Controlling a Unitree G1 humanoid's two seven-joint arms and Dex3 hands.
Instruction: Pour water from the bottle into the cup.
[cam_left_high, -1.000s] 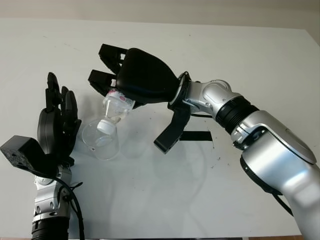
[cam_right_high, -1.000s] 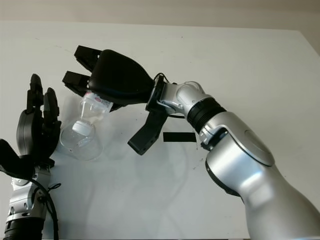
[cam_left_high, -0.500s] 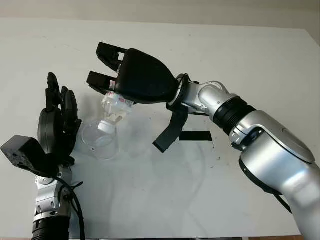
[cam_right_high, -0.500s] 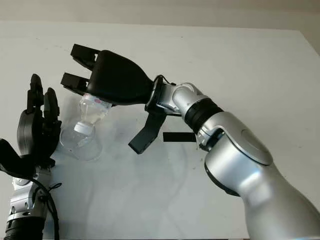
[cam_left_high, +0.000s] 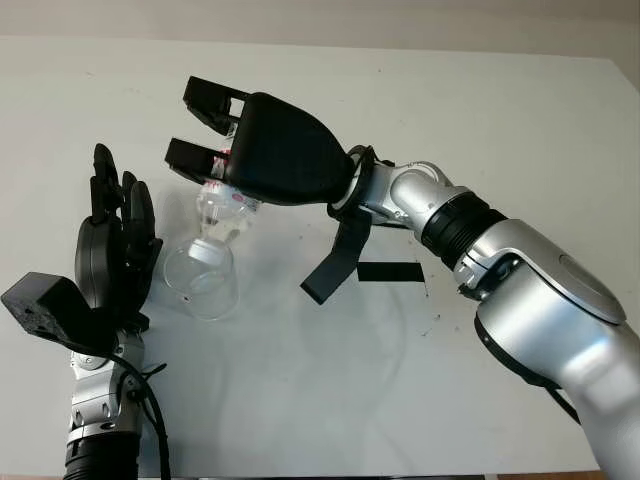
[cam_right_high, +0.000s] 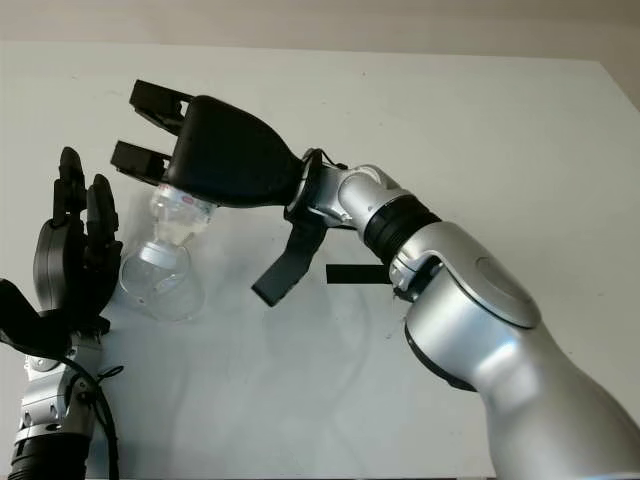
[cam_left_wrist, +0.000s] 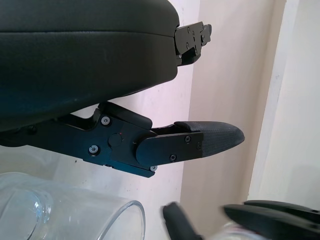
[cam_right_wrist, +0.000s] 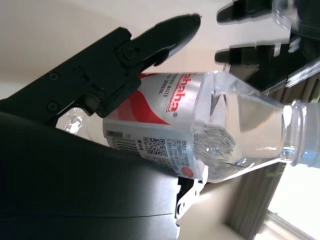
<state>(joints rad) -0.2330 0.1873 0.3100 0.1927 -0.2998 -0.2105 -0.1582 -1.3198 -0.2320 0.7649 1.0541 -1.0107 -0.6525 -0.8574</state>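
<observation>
My right hand (cam_left_high: 200, 125) is shut on a clear plastic bottle (cam_left_high: 221, 203) with a red and white label, also seen in the right wrist view as the bottle (cam_right_wrist: 200, 125). The bottle is tipped steeply, its neck pointing down into the mouth of a clear cup (cam_left_high: 203, 283) that stands on the white table (cam_left_high: 500, 120). My left hand (cam_left_high: 115, 230) is open and upright just left of the cup, not touching it. The cup's rim (cam_left_wrist: 75, 215) also shows close to the left hand's fingers (cam_left_wrist: 190, 142).
A short strip of black tape (cam_left_high: 390, 271) lies on the table right of the cup, under my right forearm. The table's far edge meets a beige wall.
My right hand has shifted a little up and to the left, tipping the bottle steeper over the cup. The left hand and the cup have stayed put.
</observation>
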